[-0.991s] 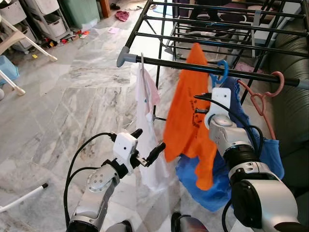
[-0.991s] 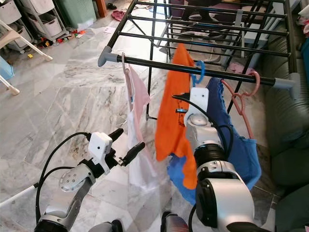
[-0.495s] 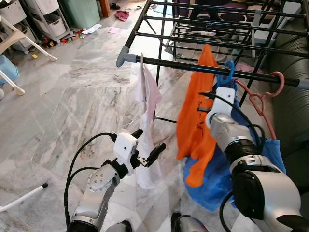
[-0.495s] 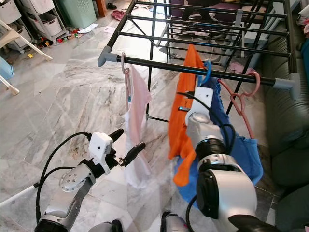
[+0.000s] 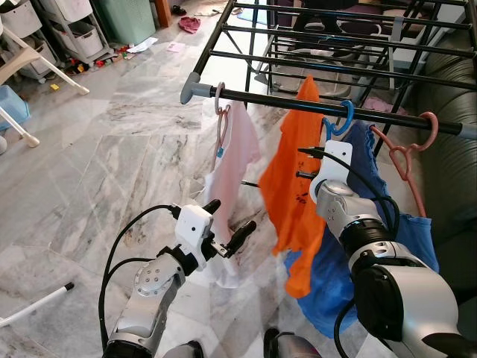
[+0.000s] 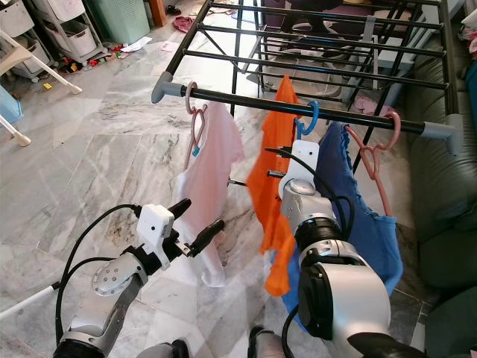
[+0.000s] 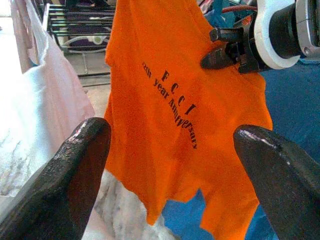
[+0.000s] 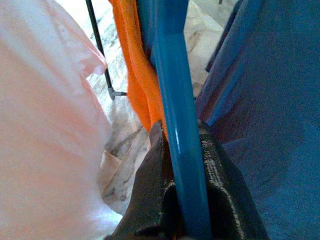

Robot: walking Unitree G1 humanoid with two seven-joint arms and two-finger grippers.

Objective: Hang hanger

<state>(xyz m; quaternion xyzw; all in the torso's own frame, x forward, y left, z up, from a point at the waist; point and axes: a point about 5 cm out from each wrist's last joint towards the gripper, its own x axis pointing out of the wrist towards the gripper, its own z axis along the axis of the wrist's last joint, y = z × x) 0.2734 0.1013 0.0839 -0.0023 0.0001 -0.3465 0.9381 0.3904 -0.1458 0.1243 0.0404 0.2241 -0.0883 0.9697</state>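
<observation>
An orange shirt [image 5: 291,186] hangs on a blue hanger [image 5: 339,123]. The hanger's hook sits over the black front rail [image 5: 268,99] of the drying rack. My right gripper [image 5: 304,164] is just below the rail, shut on the blue hanger's stem [image 8: 175,125], which runs between its fingers [image 8: 150,165]. My left gripper [image 5: 227,220] is low in front of the rack, open and holding nothing; in its wrist view the orange shirt [image 7: 165,75] hangs beyond its fingertips [image 7: 75,165].
A pale pink garment [image 5: 231,186] on a pink hanger [image 5: 220,104] hangs at the rail's left end. To the right, a blue garment [image 5: 373,246] hangs from a salmon hanger [image 5: 406,153]. A dark sofa [image 5: 451,171] stands at the right. Marble floor [image 5: 112,164] lies open to the left.
My right gripper moved the orange shirt slightly down; the blue hook now rests on the rail. The pink garment has swung round. My left arm stayed still.
</observation>
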